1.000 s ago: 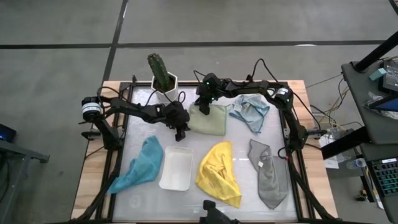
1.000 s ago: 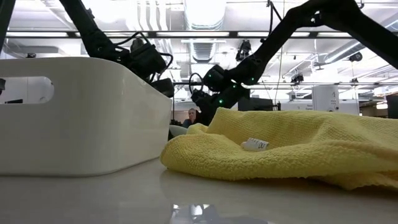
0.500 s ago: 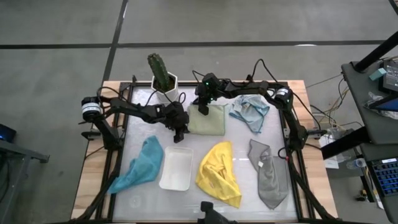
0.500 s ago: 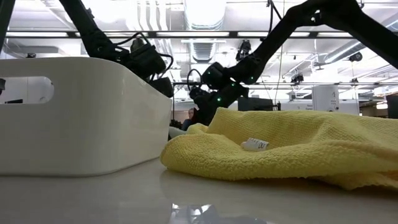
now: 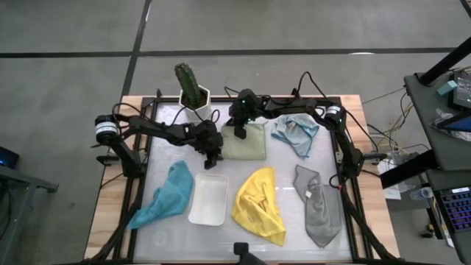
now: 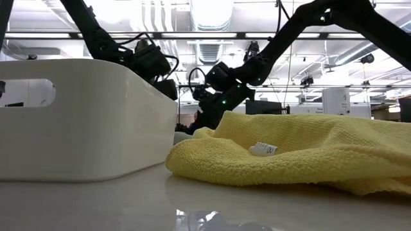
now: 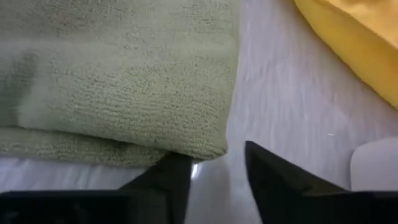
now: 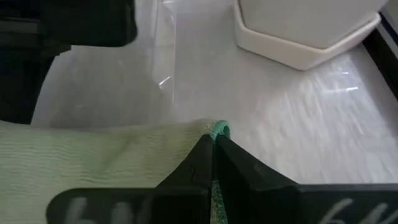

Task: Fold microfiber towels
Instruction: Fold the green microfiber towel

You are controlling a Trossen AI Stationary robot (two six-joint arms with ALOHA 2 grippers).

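We see the pale green towel [image 5: 246, 142] folded flat at the table's back middle, between both claws. Our right claw [image 8: 211, 152] is clamped on its far corner; our left claw [image 7: 211, 163] sits parted at the near corner, gripping nothing. The white tray [image 5: 208, 199] is empty.
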